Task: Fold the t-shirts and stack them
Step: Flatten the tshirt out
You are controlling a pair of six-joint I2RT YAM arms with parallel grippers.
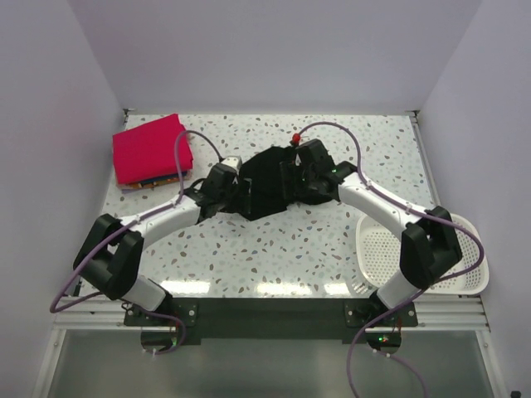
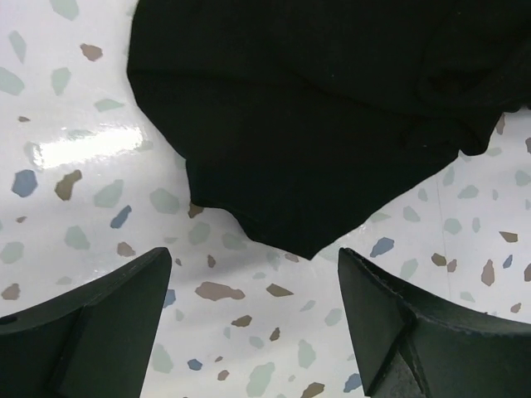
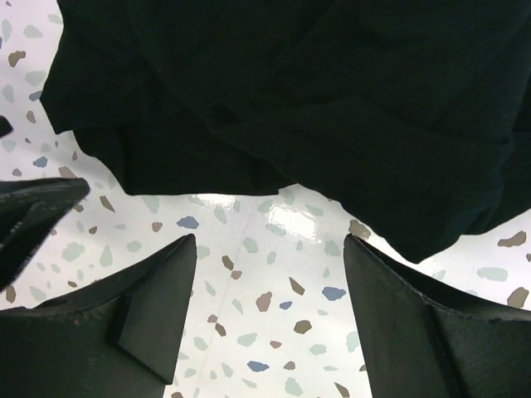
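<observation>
A black t-shirt (image 1: 267, 176) lies crumpled in the middle of the table. Its chest mark is hidden. My left gripper (image 1: 241, 196) is open at the shirt's left edge. In the left wrist view the gripper (image 2: 254, 259) stands over bare table, just short of a pointed corner of the shirt (image 2: 315, 124). My right gripper (image 1: 292, 181) is open over the shirt's right part. In the right wrist view the gripper (image 3: 269, 242) is over bare table, with the shirt's hem (image 3: 274, 99) just ahead. A bright pinkish-red folded shirt (image 1: 149, 148) tops a stack of coloured ones (image 1: 153, 181) at the back left.
A white mesh basket (image 1: 465, 274) sits at the table's near right edge by the right arm. White walls close in the table at the back and both sides. A dark part (image 3: 33, 217), likely of the left gripper, shows at the left of the right wrist view.
</observation>
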